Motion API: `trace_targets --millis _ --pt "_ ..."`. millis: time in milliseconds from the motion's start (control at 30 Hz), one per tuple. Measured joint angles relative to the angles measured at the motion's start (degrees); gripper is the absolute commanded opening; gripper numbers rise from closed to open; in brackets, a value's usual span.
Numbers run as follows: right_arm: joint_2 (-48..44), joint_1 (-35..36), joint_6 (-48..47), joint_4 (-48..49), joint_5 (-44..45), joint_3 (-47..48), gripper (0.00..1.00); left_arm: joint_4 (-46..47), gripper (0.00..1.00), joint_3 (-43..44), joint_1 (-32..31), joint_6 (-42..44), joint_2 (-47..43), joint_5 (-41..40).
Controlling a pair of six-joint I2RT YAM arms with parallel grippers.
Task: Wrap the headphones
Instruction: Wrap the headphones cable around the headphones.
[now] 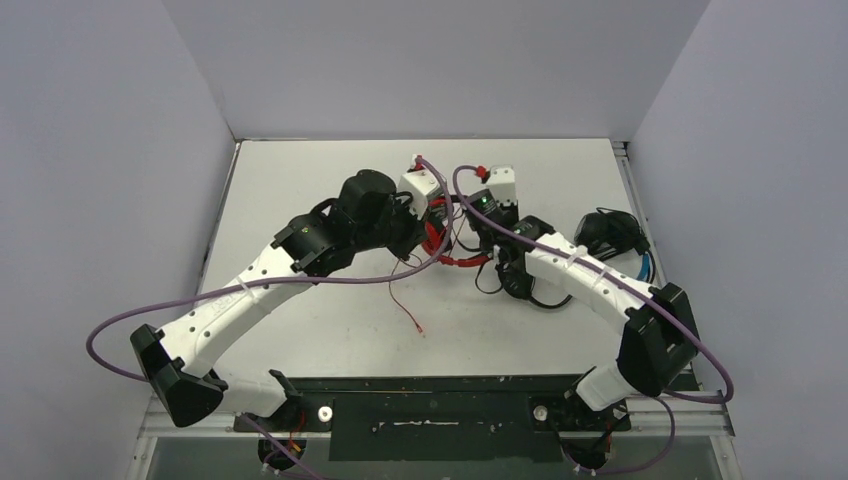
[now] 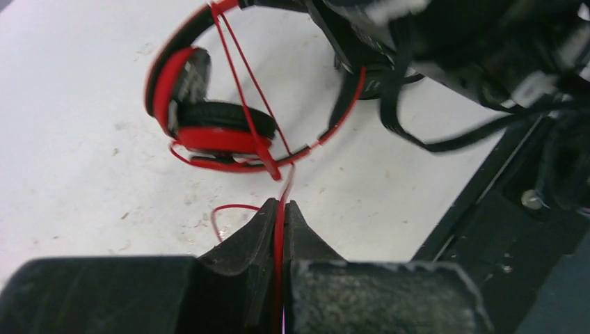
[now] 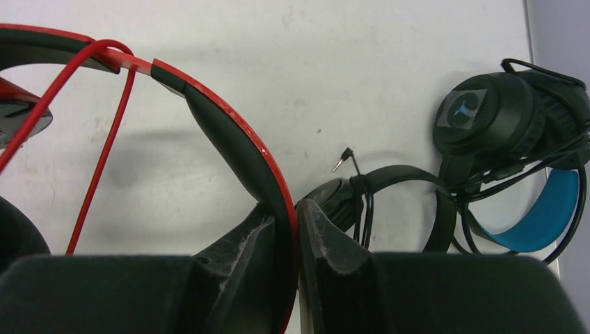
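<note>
The red headphones (image 2: 209, 125) are held over the table's middle, their red cord (image 2: 243, 76) running in strands across the headband and ear cups. My left gripper (image 2: 280, 209) is shut on that cord just below the cups. The cord's free end (image 1: 405, 305) trails on the table. My right gripper (image 3: 292, 209) is shut on the red headband (image 3: 236, 132). An all-black pair (image 3: 389, 177) with its cable bunched lies just right of the right fingers. The black pair with a blue headband (image 3: 549, 209) lies farther right.
The black base rail (image 1: 430, 405) runs along the near edge of the white table (image 1: 300, 180). Purple arm cables (image 1: 130, 325) loop beside both arms. The blue-banded pair (image 1: 615, 235) lies close to the table's right edge.
</note>
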Motion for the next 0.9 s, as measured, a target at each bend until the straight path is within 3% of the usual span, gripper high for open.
trace_targets --millis 267,667,900 --pt "-6.8 5.5 -4.2 3.4 -1.7 -8.3 0.0 -1.9 0.02 1.6 2.8 6.2 3.1 -3.7" --pt "-12.8 14.4 -4.2 -1.2 -6.3 -9.9 0.0 1.8 0.09 1.8 4.9 12.7 6.0 -11.2" --pt "-13.2 16.7 -5.0 -2.0 -10.4 -10.0 0.0 7.1 0.14 1.8 11.2 13.5 7.0 -4.4"
